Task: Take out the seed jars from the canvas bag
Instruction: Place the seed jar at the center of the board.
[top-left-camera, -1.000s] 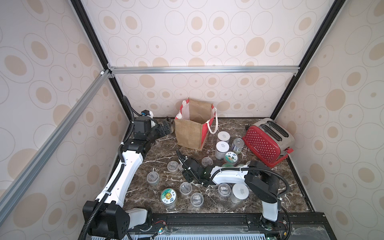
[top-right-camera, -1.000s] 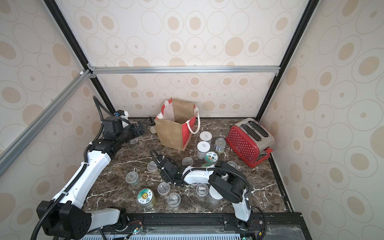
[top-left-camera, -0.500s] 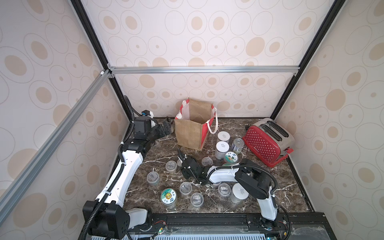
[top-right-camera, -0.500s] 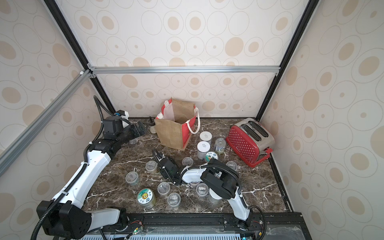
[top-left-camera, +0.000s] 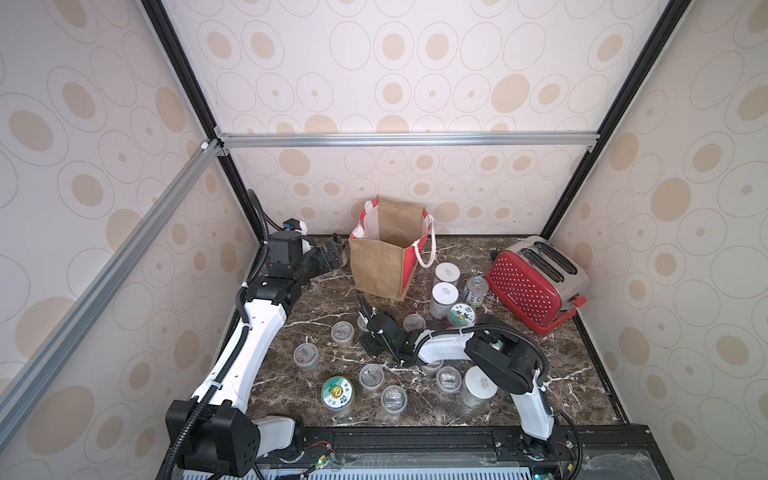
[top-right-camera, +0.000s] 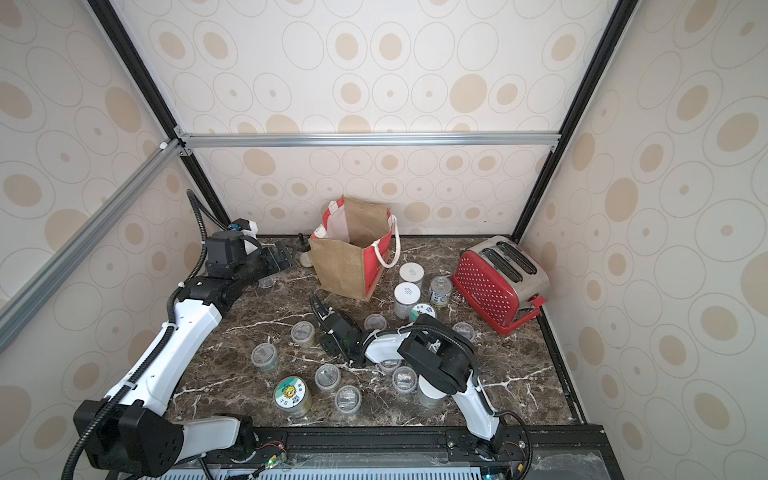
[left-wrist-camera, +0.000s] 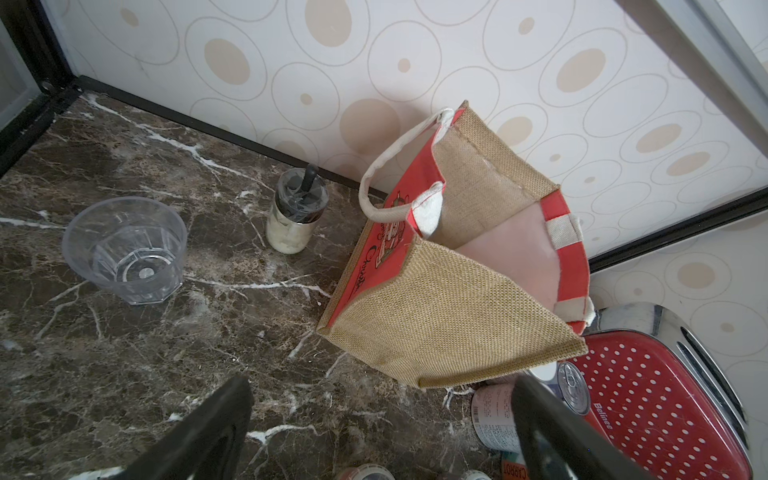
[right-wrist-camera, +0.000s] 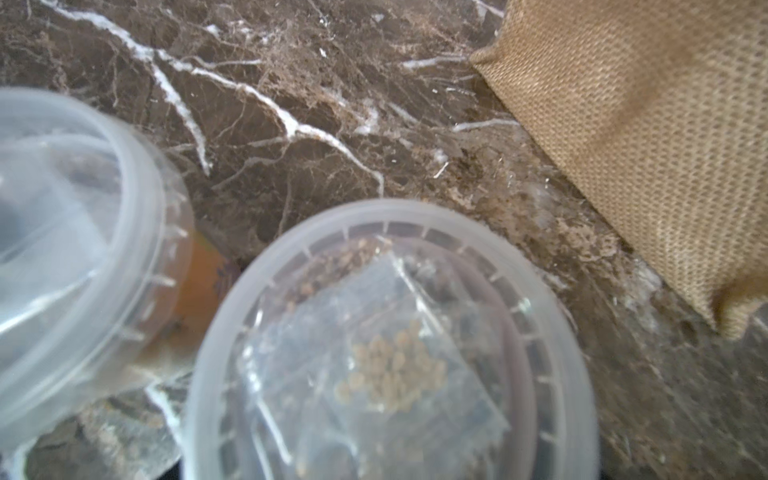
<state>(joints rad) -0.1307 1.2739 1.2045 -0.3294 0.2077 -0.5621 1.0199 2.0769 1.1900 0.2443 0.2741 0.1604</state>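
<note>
Nearest, the jars (top-left-camera: 337, 395) stand loose on the table (top-left-camera: 561, 374). There are at least eight small clear cups, two sticker-lidded jars, three white-lidded ones, and one can (top-left-camera: 476, 291). Mid-table the right gripper (top-left-camera: 365, 316) hangs low over one cup (right-wrist-camera: 390, 353), with a second cup just beside. Its fingers are wide apart, but I cannot tell whether they are moving or what they hold, if anything. Behind stands one bag (top-left-camera: 382, 266), upright and open-mouthed, with one toaster (top-left-camera: 536, 282) to its right. Farthest left, the left gripper (left-wrist-camera: 380, 384) gapes wide and empty, near one shaker (left-wrist-camera: 297, 216) and one glass (left-wrist-camera: 124, 249).
</note>
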